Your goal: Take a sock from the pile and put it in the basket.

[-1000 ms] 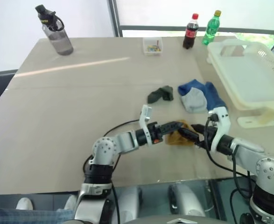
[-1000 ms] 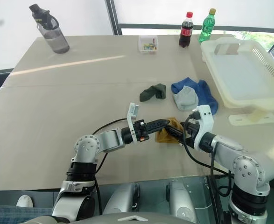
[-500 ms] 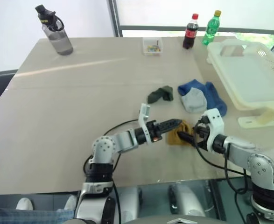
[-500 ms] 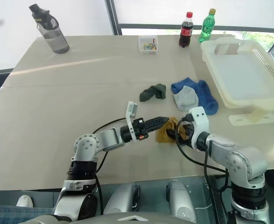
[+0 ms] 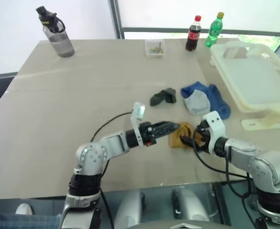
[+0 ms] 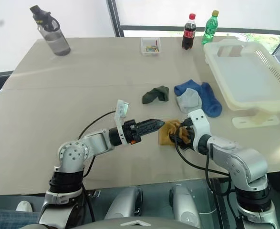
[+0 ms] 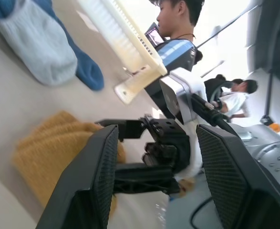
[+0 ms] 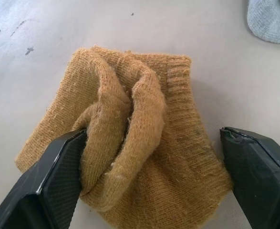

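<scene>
Right wrist view: mustard-yellow knitted sock bunched on tan table, just short of blue and grey pile. Right gripper spread wide, straddling for pickup. Left gripper part-open, empty, alongside. Cream slotted plastic basket beyond pile.

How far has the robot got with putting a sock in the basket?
Nothing is finished: the basket looks empty. In hand: the open right gripper straddles the yellow sock, which lies bunched on the table, not yet gripped. The left gripper, also open, points at it from the other side. Left: closing on the sock, lifting it, carrying it to the basket.
</scene>
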Controlling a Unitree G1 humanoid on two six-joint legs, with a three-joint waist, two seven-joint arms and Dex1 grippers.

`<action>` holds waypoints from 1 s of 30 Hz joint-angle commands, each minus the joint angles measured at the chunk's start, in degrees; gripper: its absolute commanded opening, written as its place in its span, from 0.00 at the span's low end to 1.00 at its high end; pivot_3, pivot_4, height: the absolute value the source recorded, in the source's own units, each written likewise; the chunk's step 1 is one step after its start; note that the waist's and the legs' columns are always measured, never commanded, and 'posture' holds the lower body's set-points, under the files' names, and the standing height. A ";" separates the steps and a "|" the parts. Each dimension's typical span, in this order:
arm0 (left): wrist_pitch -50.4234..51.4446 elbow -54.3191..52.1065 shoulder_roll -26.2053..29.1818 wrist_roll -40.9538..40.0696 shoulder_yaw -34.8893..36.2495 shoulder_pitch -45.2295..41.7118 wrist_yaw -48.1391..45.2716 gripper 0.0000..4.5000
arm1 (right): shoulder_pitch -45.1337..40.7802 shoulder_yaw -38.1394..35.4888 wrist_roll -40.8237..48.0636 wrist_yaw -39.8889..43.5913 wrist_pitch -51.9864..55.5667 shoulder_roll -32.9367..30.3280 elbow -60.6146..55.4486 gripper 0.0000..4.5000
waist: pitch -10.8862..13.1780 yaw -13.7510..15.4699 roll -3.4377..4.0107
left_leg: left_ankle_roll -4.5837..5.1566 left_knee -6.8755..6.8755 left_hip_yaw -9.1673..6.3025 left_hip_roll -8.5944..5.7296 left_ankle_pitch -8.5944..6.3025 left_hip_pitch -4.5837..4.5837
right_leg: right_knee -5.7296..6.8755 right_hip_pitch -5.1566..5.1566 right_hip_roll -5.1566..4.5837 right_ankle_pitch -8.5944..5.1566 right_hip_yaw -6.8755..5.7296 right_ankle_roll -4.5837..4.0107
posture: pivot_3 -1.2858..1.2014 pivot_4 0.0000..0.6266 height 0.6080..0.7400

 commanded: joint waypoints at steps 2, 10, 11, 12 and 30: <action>-5.32 -6.40 4.59 5.90 -2.05 1.56 -3.56 0.61 | 1.03 3.72 -1.03 1.88 1.40 -0.75 4.32 0.99 | -0.01 -0.21 -0.01 | 0.00 -0.04 0.02 0.02 0.00 0.02 | 0.00 -0.01 0.03 0.00 0.00 0.00 | 0.52 0.24 1.00; -15.37 -10.15 10.14 16.11 -5.71 2.31 -8.91 0.61 | -0.15 6.50 -3.59 4.80 -1.93 -2.19 5.93 0.99 | -0.07 -0.80 -0.11 | 0.00 -0.04 -0.05 0.05 0.00 0.09 | 0.00 0.00 -0.01 -0.02 0.05 0.03 | 0.52 0.24 1.00; -16.10 -10.33 10.43 17.26 -6.23 2.43 -9.08 0.61 | -0.20 6.72 -4.18 4.78 -2.61 -2.06 6.14 0.99 | -0.07 -0.95 -0.12 | 0.00 -0.04 -0.05 0.06 0.00 0.10 | 0.00 0.00 -0.01 -0.02 0.05 0.03 | 0.52 0.24 1.00; -16.68 -10.50 10.69 18.15 -6.70 2.65 -9.39 0.61 | -0.20 6.85 -4.83 4.69 -3.32 -1.91 6.39 0.99 | -0.08 -1.16 -0.13 | 0.00 -0.04 -0.06 0.06 0.00 0.09 | 0.00 0.00 -0.01 -0.02 0.05 0.04 | 0.52 0.24 1.00; -19.11 -11.78 14.21 21.17 -4.27 3.32 -10.76 0.61 | 0.01 7.26 -5.89 7.68 -4.85 -2.21 6.13 0.00 | -0.07 -1.36 -0.12 | 0.00 -0.10 -0.07 0.09 0.00 0.08 | 0.00 -0.04 0.04 -0.03 0.05 0.06 | 0.52 0.24 1.00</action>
